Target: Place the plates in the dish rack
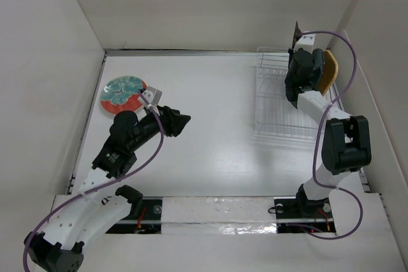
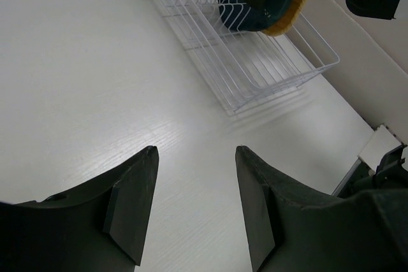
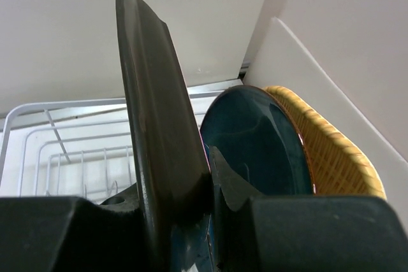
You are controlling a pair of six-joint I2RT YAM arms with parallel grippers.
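Two already racked, by the look of it: blue plate (image 3: pixel 261 144) and orange plate (image 3: pixel 338 164) standing on edge, side by side, at far right end of rack (image 1: pixel 274 119).

Clamped in right jaws: square plate (image 3: pixel 153 113), gripped at its near rim and held upright, thin edge showing in the right wrist view. Held that way, presumably, to slide down between the wires into the slot just beside blue plate. Not yet seated, as far as can be judged; cannot see its lower edge or which slot lies beneath. Sits deep in the grip, one jaw on each face, with blue plate close behind on the right and orange plate beyond that.

Left jaws apart, gripping nothing, hanging over bare bench (image 1: pixel 210 151) and pointing towards rack. Parked there, probably, to keep clear of the loading on the other side.

Floral plate (image 1: pixel 121 90) lying flat on bench at far left, near left jaws but off to their side and behind them, not between them. Would need turning back to reach it.

Cannot find a fifth plate in any view.
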